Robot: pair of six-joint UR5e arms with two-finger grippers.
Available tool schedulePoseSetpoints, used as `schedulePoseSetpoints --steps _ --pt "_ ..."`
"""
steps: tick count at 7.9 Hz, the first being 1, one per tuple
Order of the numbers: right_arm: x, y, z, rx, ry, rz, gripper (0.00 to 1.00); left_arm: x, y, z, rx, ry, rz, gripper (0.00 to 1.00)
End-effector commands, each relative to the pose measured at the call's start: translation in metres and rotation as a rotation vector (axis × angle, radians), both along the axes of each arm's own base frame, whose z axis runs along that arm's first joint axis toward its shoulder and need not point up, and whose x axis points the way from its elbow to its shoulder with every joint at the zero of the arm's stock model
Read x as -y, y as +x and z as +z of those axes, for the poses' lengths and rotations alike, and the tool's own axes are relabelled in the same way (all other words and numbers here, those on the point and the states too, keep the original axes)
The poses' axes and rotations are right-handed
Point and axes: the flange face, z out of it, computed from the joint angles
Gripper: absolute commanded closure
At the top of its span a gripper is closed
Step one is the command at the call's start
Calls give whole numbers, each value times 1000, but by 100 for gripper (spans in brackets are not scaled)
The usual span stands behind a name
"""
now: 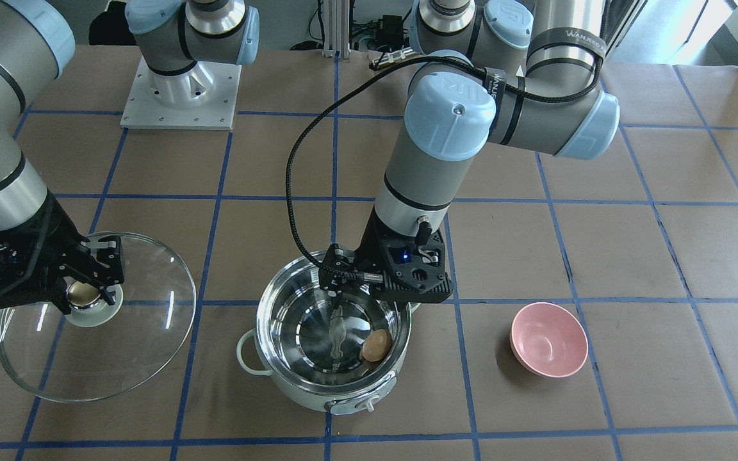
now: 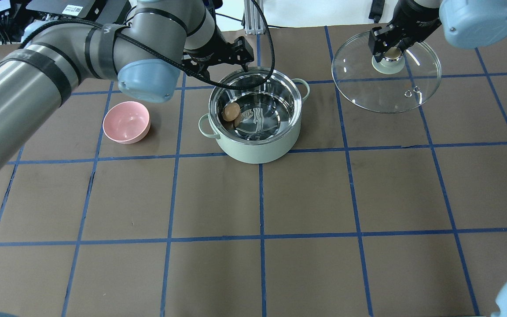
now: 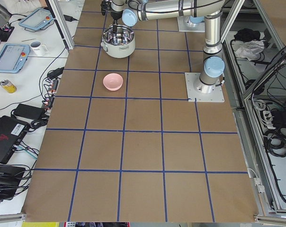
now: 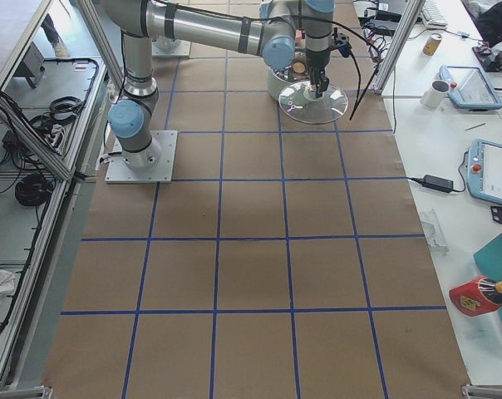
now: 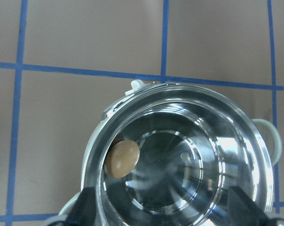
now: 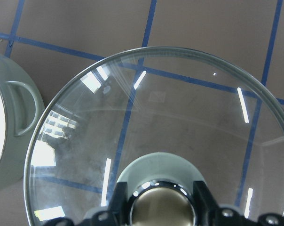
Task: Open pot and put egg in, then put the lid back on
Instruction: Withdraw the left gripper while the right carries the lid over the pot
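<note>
The table (image 2: pixel 306 193) is covered with brown paper and divided into squares by blue tape lines; the pot (image 2: pixel 258 147) stands open on it, out on the side away from the robot's bases, between a pink bowl (image 2: pixel 126 122) on the robot's left and the lid (image 2: pixel 385 94) on its right; the egg (image 2: pixel 231 112) lies inside the pot, on the steel bottom against the wall on the bowl's side; the left gripper (image 5: pixel 163 209) hangs above the open pot with its fingers spread wide and nothing between them; the right gripper (image 1: pixel 87 291) is closed on the lid's beige knob (image 6: pixel 158 212) and holds the glass tilted, apart from the pot; whether the glass rim touches the paper I cannot tell. Aluminium frame posts stand around the table; a white bench (image 3: pixel 20 94) along the operators' side carries a teach pendant (image 3: pixel 10 56), a mug (image 3: pixel 37 47), a can (image 3: pixel 8 85) and cables (image 3: pixel 29 113).
</note>
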Motion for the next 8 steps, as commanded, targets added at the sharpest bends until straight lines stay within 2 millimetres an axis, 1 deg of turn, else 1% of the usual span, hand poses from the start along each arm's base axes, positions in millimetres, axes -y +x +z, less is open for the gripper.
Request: schedulePoseSetpoints --steps 1,2,3,4,5,6,7,8 --pt "-5 34 5 16 -5 -39 100 -20 70 65 73 51 -52 0" --pt "-12 70 6 28 -8 -40 100 -33 100 88 126 69 -73 0" --pt "-20 103 8 40 -11 -58 100 -50 126 109 172 81 -96 0" --pt "-24 127 7 55 -9 -83 100 -65 138 123 178 99 -95 0" --pt "-24 148 8 77 -9 -106 100 -76 146 133 231 109 -137 0" --pt "-29 175 11 85 -16 -91 100 -89 149 138 257 139 -159 0" --pt "-30 200 5 99 -8 -115 100 -98 149 143 258 158 -163 0" --pt "-28 223 4 119 -12 -114 100 -101 149 144 258 162 -164 0"
